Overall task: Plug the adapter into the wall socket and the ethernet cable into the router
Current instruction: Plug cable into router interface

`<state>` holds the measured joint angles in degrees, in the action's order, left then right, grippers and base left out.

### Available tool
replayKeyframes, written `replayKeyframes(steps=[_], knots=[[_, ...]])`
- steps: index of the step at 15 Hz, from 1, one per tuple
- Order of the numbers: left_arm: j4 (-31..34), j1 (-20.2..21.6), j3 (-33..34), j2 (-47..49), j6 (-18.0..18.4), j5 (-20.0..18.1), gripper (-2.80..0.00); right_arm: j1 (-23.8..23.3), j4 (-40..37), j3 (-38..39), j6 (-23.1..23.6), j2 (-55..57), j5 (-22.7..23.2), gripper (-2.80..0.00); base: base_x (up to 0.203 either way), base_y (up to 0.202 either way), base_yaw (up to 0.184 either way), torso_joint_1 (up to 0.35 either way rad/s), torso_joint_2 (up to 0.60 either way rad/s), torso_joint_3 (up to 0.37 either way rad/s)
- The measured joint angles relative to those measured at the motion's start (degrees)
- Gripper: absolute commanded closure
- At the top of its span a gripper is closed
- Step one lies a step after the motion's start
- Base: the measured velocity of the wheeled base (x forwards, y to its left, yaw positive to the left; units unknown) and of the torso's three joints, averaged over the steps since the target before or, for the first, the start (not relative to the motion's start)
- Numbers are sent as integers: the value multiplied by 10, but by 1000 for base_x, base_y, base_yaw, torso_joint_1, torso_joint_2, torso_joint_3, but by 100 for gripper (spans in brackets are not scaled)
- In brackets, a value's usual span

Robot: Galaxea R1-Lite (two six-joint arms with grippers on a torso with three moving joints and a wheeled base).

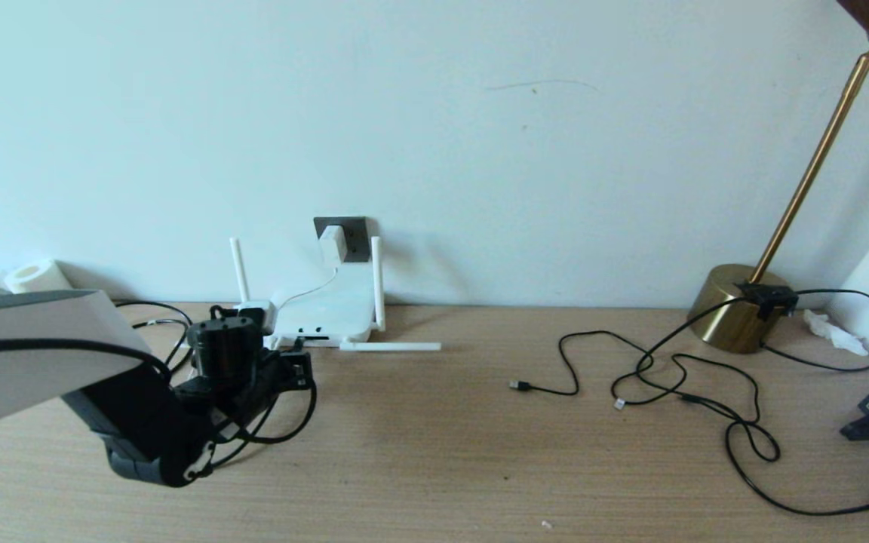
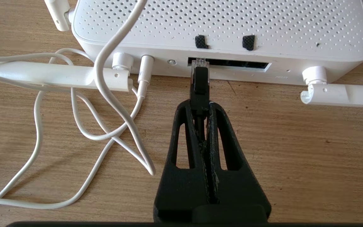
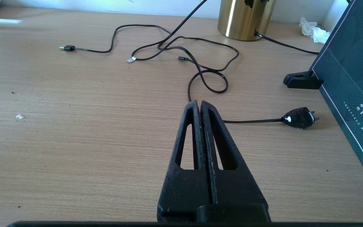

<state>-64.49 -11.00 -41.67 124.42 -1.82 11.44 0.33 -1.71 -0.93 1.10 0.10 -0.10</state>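
Observation:
The white adapter [image 1: 333, 243] sits on the dark grey wall socket [image 1: 351, 230], its thin white cord [image 2: 106, 94] looping over the table to the router. The white router [image 1: 327, 308] [image 2: 222, 28] lies flat under the socket. My left gripper [image 1: 300, 367] [image 2: 199, 105] is shut on the black plug of the ethernet cable [image 2: 199, 82]. The plug's clear tip touches the edge of the router's dark port slot [image 2: 241, 64]. My right gripper [image 3: 199, 104] is shut with nothing in it, low over bare table; it is out of the head view.
Two router antennas [image 1: 390, 346] [image 2: 342, 94] lie flat on the table, others stand up. Black cables [image 1: 668, 377] with loose plugs sprawl at the right by a brass lamp base [image 1: 736, 305]. A dark green box [image 3: 354, 82] stands at the far right. White rolls [image 1: 31, 277] sit at back left.

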Motion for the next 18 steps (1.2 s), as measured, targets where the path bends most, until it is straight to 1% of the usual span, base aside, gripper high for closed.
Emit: replayKeyframes(steps=[18], knots=[[1,0,-11,4,0,1,0,0,0,0,0,0,0,0,0,0,0,0,0,0]])
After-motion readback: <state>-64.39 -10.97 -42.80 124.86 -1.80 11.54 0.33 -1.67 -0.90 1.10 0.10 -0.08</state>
